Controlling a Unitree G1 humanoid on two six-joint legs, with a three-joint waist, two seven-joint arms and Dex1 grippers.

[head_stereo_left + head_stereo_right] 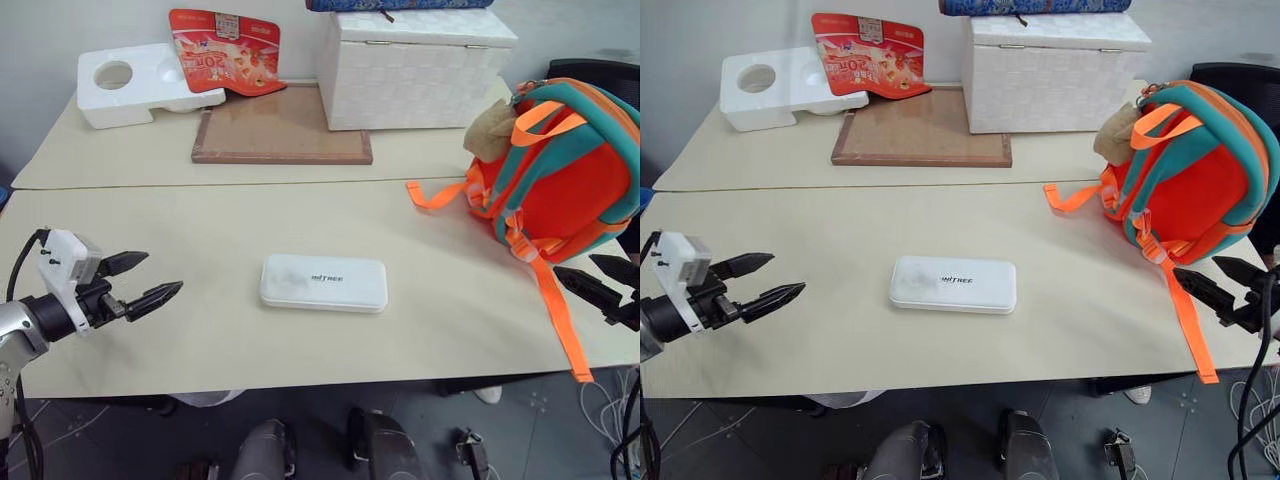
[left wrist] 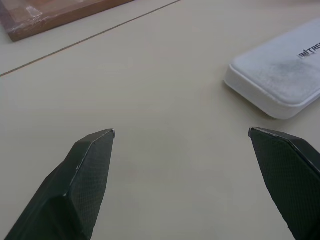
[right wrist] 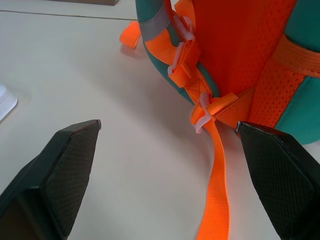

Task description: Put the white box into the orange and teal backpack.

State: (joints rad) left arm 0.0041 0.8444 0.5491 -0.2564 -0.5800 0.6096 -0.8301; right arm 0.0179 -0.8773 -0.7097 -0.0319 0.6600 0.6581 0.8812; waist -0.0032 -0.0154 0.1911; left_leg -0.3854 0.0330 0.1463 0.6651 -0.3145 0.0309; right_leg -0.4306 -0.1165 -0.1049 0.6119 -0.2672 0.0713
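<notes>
The white box [image 1: 324, 282] lies flat on the beige table [image 1: 200, 330], near its middle, dark lettering on top; its corner [image 2: 280, 75] shows in the left wrist view. The orange and teal backpack [image 1: 560, 165] stands at the table's right side, straps toward me, a tan plush toy [image 1: 490, 135] near its top. My left gripper [image 1: 150, 280] hovers open to the left of the box, well apart from it, nothing between its fingers. My right gripper [image 1: 605, 280] is open at the right edge, just in front of the backpack's lower straps [image 3: 212, 115].
At the back stand a large white woven chest [image 1: 410, 70], a brown framed board [image 1: 280, 125], a red snack bag [image 1: 222, 50] and a white styrofoam block [image 1: 130, 85]. A long orange strap [image 1: 560, 320] trails to the table's front edge.
</notes>
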